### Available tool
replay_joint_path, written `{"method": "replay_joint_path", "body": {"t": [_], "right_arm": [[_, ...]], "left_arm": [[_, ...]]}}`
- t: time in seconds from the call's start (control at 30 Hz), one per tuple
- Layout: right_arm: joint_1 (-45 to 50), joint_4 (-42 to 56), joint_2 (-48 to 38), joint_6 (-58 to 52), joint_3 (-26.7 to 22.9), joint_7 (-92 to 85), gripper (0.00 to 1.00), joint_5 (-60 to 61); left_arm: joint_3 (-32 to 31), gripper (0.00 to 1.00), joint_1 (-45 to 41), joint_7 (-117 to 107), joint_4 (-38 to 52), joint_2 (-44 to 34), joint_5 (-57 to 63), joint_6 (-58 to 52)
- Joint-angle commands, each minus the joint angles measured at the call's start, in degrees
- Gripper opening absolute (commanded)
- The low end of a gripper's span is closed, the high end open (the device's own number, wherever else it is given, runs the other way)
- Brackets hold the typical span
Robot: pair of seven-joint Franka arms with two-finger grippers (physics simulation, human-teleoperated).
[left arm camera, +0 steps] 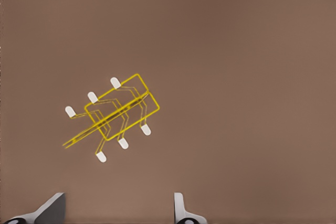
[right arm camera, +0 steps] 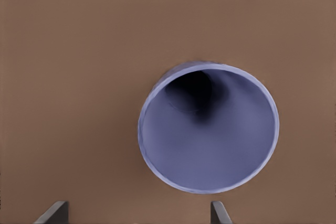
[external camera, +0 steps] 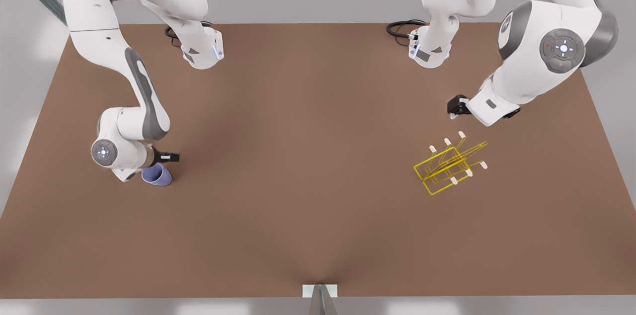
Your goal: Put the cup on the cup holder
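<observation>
**Cup under the right claw, holder below the left**

Front view: the right claw (external camera: 130, 174) sits low over the brown table (external camera: 298, 156) at the front view's left, mostly hidden by its own wrist. The cup (external camera: 157, 175) stands right beside it, on the side toward the table's middle; whether they touch cannot be told here. The left claw (external camera: 454, 109) hangs at the front view's right, above and apart from the holder (external camera: 449, 168), which stands on the table just nearer the camera than the claw. Cup and holder are well apart, at opposite ends of the table.

Left wrist view: the left claw (left arm camera: 118, 211) shows two fingertips (left arm camera: 52, 208) spread wide with bare table between them, so it is released and grips nothing. The holder (left arm camera: 122, 107) lies ahead of the fingertips, clear of both, its white-tipped prongs fanning out from the yellow frame.

Right wrist view: the right claw (right arm camera: 139, 214) has its fingertips (right arm camera: 55, 212) spread apart, released. The cup (right arm camera: 209, 135) lies ahead of them with its open mouth facing the camera, shifted toward one fingertip and not between them; neither tip touches it.
</observation>
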Motion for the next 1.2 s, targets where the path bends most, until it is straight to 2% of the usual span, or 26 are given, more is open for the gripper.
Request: {"method": "replay_joint_path", "body": {"t": [0.0, 0.2, 0.27, 1.0, 1.03, 1.07, 1.13, 1.17], "right_arm": [[0.07, -0.69, -1.0, 13.8, 0.03, 0.5, 1.0, 0.1], [-1.07, -1.65, -2.15, 13.8, 1.08, -0.12, 1.0, 0.1], [-3.01, -2.45, -1.88, 14.59, 3.37, 0.5, 1.0, 0.1], [-3.89, -4.56, 2.86, 16.87, 3.37, 0.41, 1.0, -0.52], [-3.89, -4.47, 2.95, 16.87, 3.28, 0.41, 0.97, -0.61], [-3.89, -4.38, 3.04, 16.79, 3.37, 0.32, 0.84, -0.61], [-3.97, -4.38, 3.3, 16.7, 3.28, 0.15, 0.76, -0.61], [-4.24, -4.38, 3.3, 16.7, 3.28, -0.03, 0.67, -0.61]], "left_arm": [[0.0, 1.0, 0.3, 0.28, 0.02, -0.05, 0.52, -0.51], [-0.09, 1.0, 0.21, 0.28, -0.07, -0.05, 0.61, -0.42], [-0.09, 1.0, 0.21, 0.28, -0.07, 0.75, 0.7, -0.33], [-0.17, 1.0, -0.14, 0.28, -0.07, 1.45, 0.87, -0.16], [-0.09, 1.0, -0.23, 0.37, -0.07, 1.45, 0.87, -0.16], [-0.17, 1.0, -0.23, 0.37, -0.07, 1.45, 0.87, -0.16], [-0.17, 1.0, -0.23, 0.37, -0.07, 1.45, 0.87, -0.16], [-0.17, 1.0, -0.23, 0.28, -0.07, 1.45, 0.87, -0.07]]}}
